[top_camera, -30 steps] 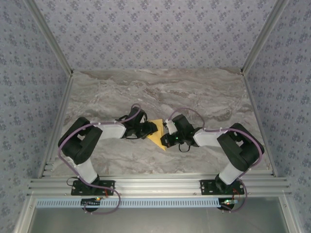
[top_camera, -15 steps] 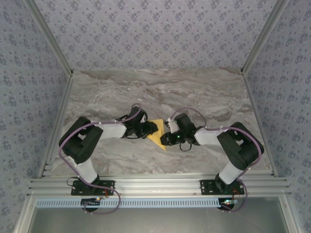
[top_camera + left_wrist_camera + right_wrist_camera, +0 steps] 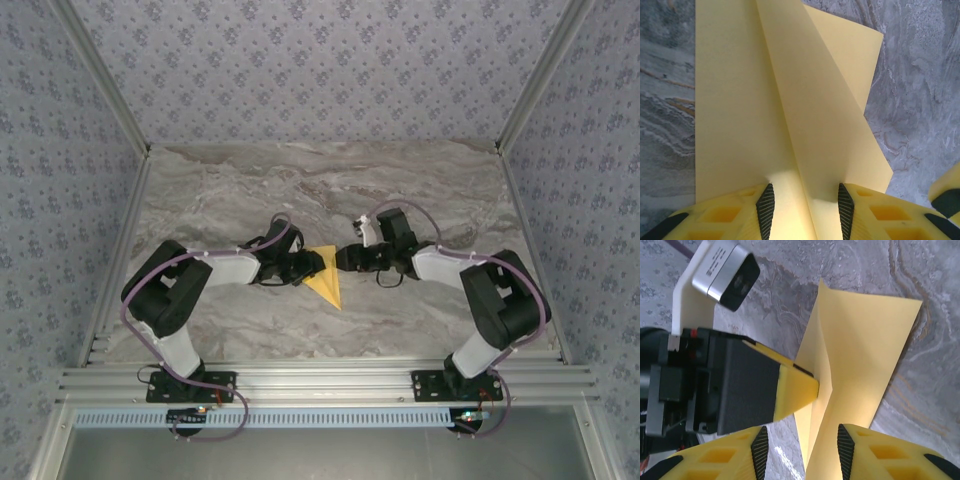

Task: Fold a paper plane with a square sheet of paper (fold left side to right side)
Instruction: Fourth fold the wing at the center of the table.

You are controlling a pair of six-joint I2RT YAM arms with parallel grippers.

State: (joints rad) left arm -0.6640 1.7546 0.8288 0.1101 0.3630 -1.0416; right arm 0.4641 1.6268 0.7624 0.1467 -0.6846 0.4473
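Marble table (image 3: 420, 190) w/ 1 folded yellow sheet (image 3: 328, 287) btwn 2 tools (L tool (image 3: 805, 202), R tool (image 3: 801, 449)), jaws apart.

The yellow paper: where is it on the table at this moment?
In the top view, the yellow paper lies near the middle of the marble table, between the left gripper and the right gripper.

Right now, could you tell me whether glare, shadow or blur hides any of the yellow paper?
Top external: even light, no glare, the square sheet of paper small but sharp. Left wrist: crisp, soft shading along its folds. Right wrist: sharp, one flap darker beside the crease.
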